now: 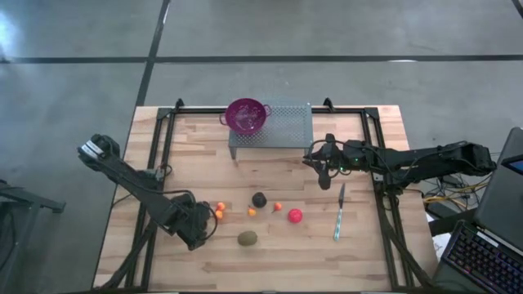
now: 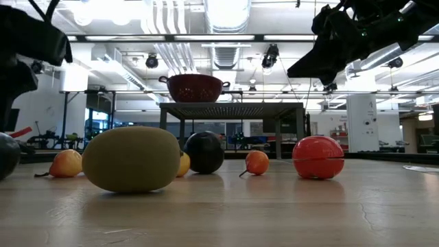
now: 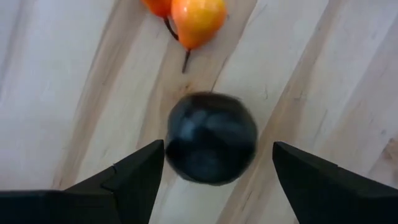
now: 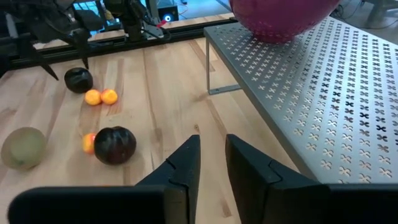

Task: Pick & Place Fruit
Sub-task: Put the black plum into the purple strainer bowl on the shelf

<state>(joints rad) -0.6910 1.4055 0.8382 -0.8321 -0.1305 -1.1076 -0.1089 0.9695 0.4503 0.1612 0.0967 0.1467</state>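
The left hand (image 3: 211,180) hangs spread over a dark ball (image 3: 211,138) on the surface (image 3: 74,93), fingers either side, not touching. Closing off-centre could roll it into the orange fruit (image 3: 198,20) just beyond.

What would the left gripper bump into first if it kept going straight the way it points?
Most likely the dark ball. It sits right ahead of the left gripper, between its open fingers. The orange fruit lies farther along, though depth is hard to judge.
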